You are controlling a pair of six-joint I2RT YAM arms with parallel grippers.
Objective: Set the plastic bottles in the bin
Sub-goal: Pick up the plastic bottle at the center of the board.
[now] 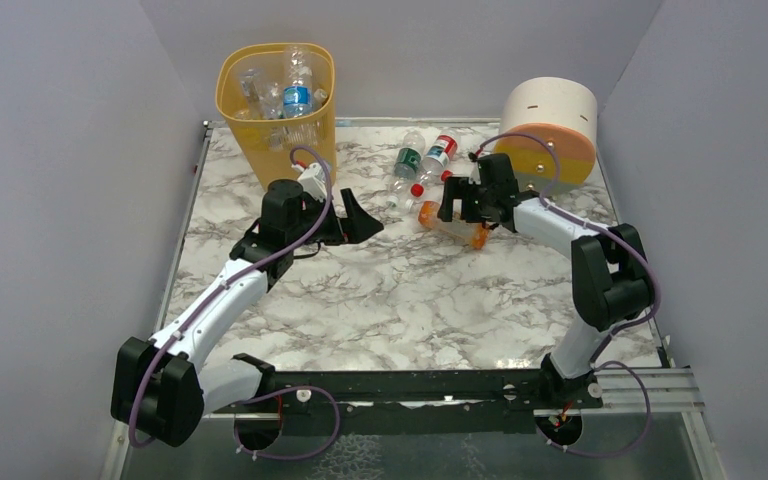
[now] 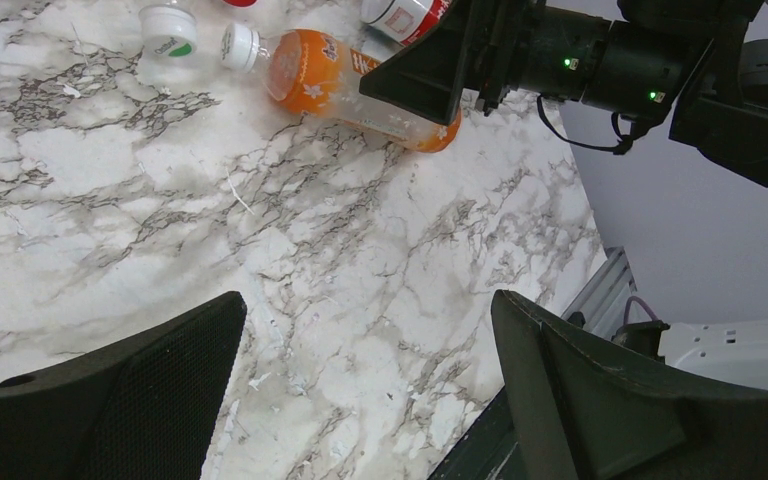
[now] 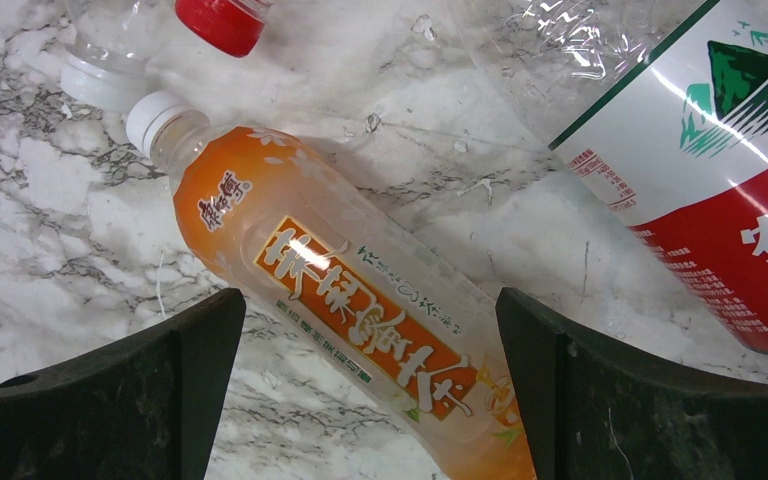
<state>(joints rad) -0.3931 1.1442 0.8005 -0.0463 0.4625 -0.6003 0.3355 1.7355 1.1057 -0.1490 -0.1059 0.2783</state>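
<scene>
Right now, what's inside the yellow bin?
Clear plastic bottles are piled in the bin; a blue-labelled bottle stands upright among them. How many lie deeper can't be seen: the bin's wall and the upper bottles cover them.

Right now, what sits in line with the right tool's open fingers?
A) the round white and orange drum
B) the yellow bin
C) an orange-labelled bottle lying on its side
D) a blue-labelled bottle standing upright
C: the right wrist view shows the orange-labelled bottle, white cap on, lying flat on the marble table, framed between the spread fingers of the right tool.
</scene>
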